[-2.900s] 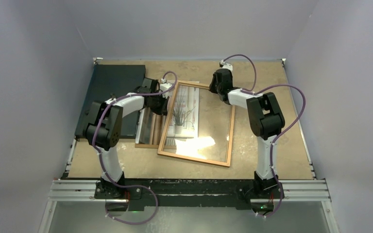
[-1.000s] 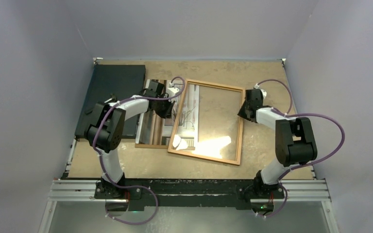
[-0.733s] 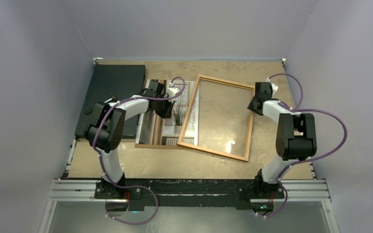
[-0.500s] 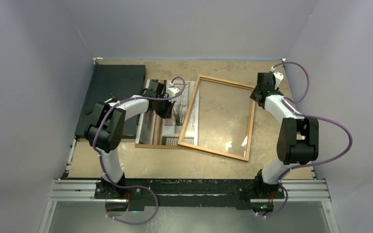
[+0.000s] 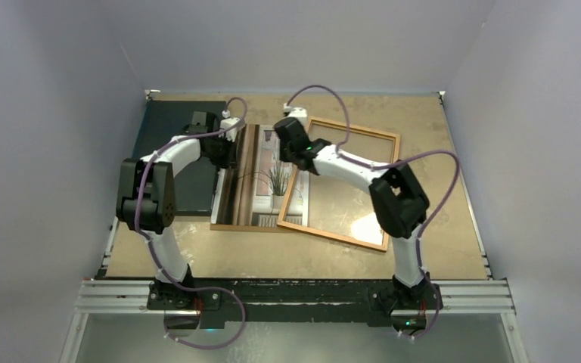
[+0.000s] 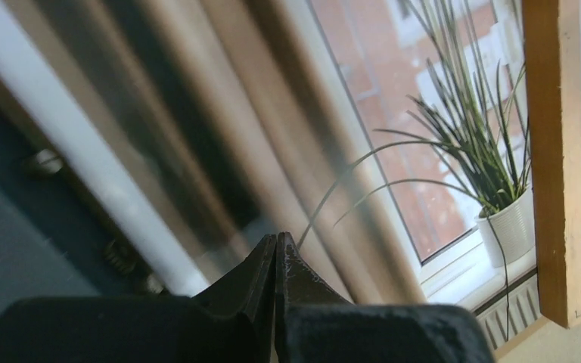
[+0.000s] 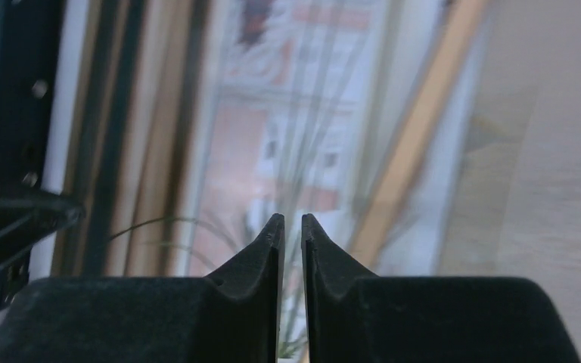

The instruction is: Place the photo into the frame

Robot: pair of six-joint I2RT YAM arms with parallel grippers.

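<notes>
On the bench, the frame [image 5: 338, 185] has been dragged rightward, partly uncovering the photo [image 5: 261, 175], over which both grippers, jaws nearly together on nothing, are now brought.

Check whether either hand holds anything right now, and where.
Nothing is held. The left hand and the right hand are both shut, with nothing between the fingers, above the photo.

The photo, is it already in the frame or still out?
Out. The photo lies mostly left of the frame; only the frame's left bar overlaps it.
</notes>
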